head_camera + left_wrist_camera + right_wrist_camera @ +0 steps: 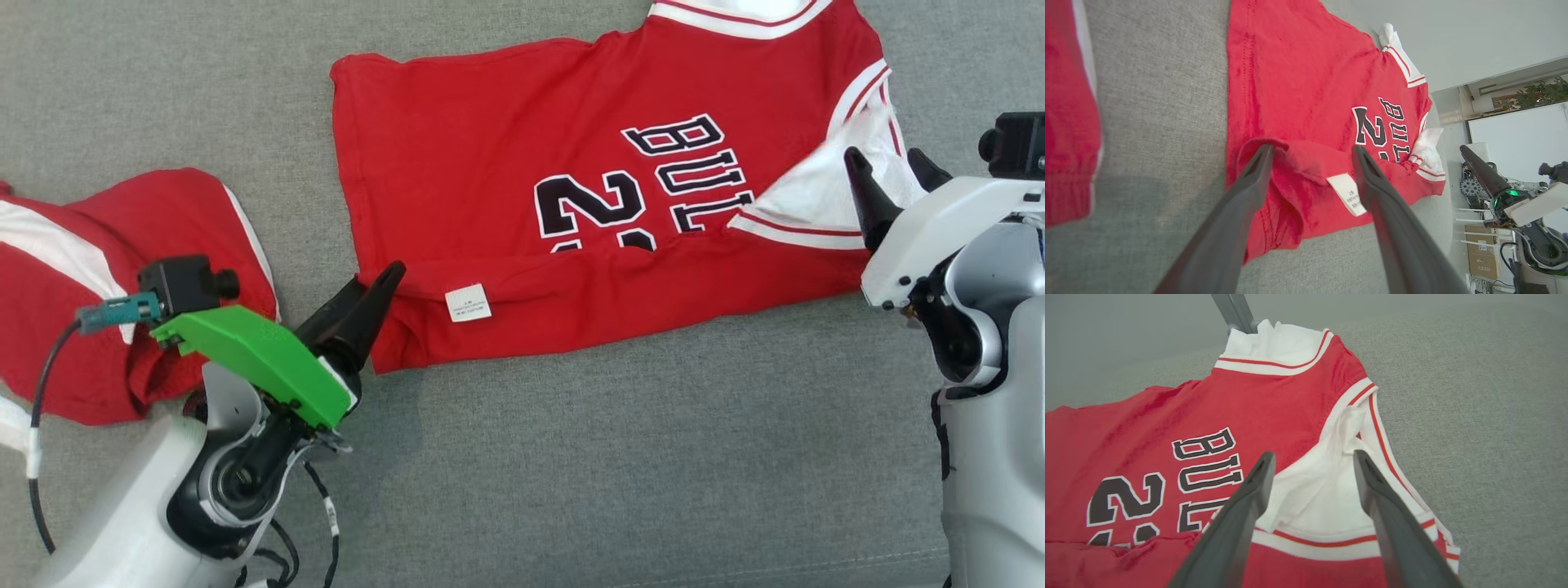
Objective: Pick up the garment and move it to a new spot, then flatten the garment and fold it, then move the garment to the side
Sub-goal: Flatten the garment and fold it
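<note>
Red basketball jersey, white trim with red piping, black white-edged lettering, against grey woven fabric; the red second garment shows a white stripe.

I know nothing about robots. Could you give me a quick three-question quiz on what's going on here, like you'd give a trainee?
1. True or false: the near edge of the red jersey is folded up over its front, hiding the lower part of the number.
2. Pick one. The left claw is:
A. shut on the jersey
B. open, with its fingers on either side of the folded edge
C. lifted well away from the jersey
3. In one word: what colour is the cloth between the fingers of the right claw?

Key: 1 true. 2 B. 3 white.
</note>
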